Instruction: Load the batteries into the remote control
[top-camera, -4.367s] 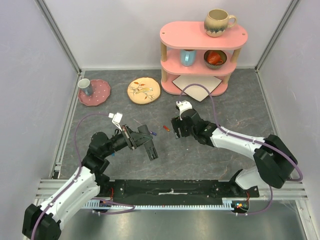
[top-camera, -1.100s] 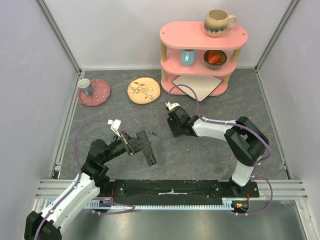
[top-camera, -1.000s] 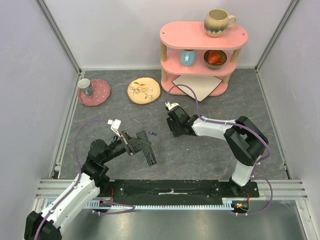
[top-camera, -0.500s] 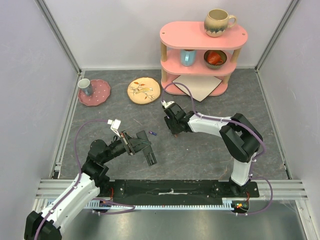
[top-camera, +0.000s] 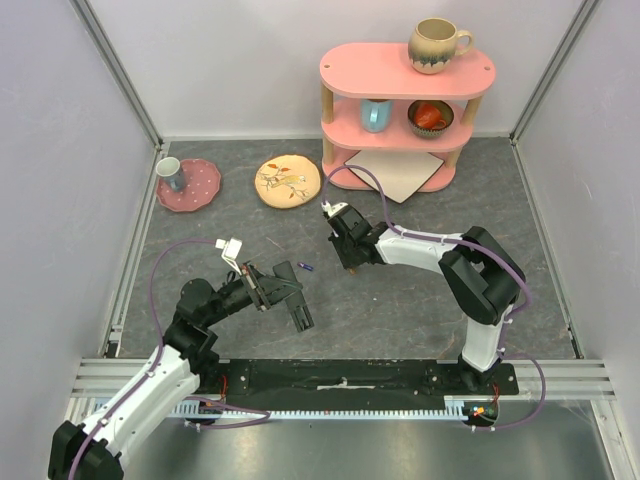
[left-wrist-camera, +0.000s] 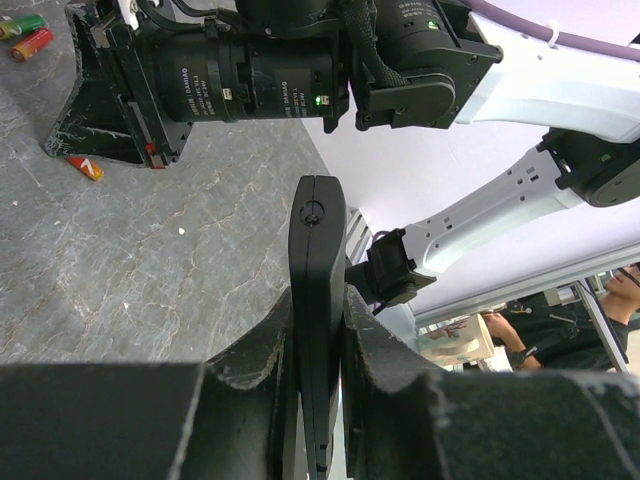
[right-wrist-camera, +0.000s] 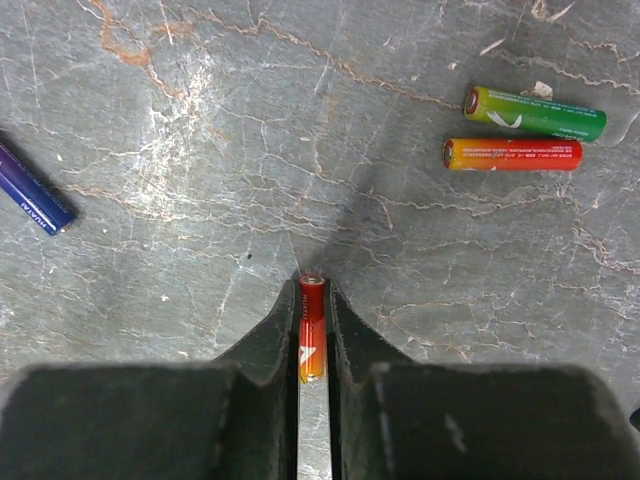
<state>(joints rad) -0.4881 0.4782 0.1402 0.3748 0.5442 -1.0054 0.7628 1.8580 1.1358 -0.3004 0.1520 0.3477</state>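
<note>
My left gripper (left-wrist-camera: 318, 300) is shut on the remote control (left-wrist-camera: 316, 260), a slim black bar held edge-on above the mat; from above the remote control (top-camera: 297, 308) slants toward the near edge. My right gripper (right-wrist-camera: 313, 285) is down at the mat, its fingers pressed on both sides of a red-orange battery (right-wrist-camera: 312, 335). From above, the right gripper (top-camera: 350, 262) hides most of that battery. A purple battery (right-wrist-camera: 32, 198) lies to its left, also seen from above (top-camera: 306, 267). A green battery (right-wrist-camera: 535, 112) and an orange-red battery (right-wrist-camera: 512, 153) lie side by side to the upper right.
A pink shelf (top-camera: 405, 75) holding mugs and a bowl stands at the back, with a white board (top-camera: 395, 172) under it. A yellow plate (top-camera: 288, 181) and a pink plate (top-camera: 200, 186) carrying a cup sit at the back left. Grey walls close in both sides.
My right gripper has come down over the red-orange battery, and its jaws have closed on it. The left arm holds the remote still.
</note>
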